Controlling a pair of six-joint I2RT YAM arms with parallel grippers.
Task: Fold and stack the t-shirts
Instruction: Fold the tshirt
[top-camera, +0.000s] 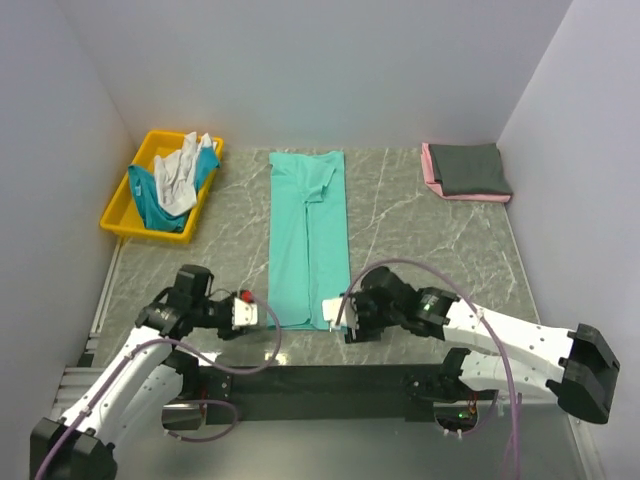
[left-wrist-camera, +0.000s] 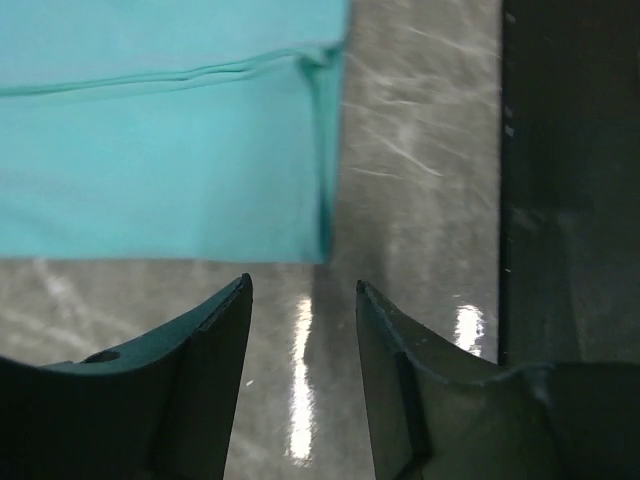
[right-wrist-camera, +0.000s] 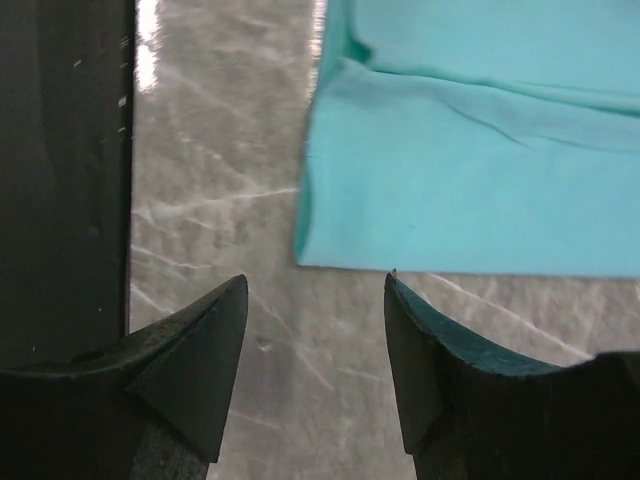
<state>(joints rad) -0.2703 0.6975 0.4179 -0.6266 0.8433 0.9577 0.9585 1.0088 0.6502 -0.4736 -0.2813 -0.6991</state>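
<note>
A sea-green t-shirt (top-camera: 308, 235) lies folded into a long narrow strip down the middle of the table, collar end far, hem end near. My left gripper (top-camera: 262, 316) is open and empty, just left of the strip's near left corner (left-wrist-camera: 320, 240). My right gripper (top-camera: 335, 312) is open and empty, just right of the near right corner (right-wrist-camera: 305, 245). Both sets of fingers hover low over bare marble beside the hem. A dark grey t-shirt (top-camera: 475, 168) lies folded on a pink one (top-camera: 432, 175) at the far right.
A yellow bin (top-camera: 118, 215) at the far left holds a white shirt (top-camera: 178, 170) and a teal shirt (top-camera: 150, 200). A black strip (top-camera: 330, 380) runs along the table's near edge. White walls close in the left, back and right.
</note>
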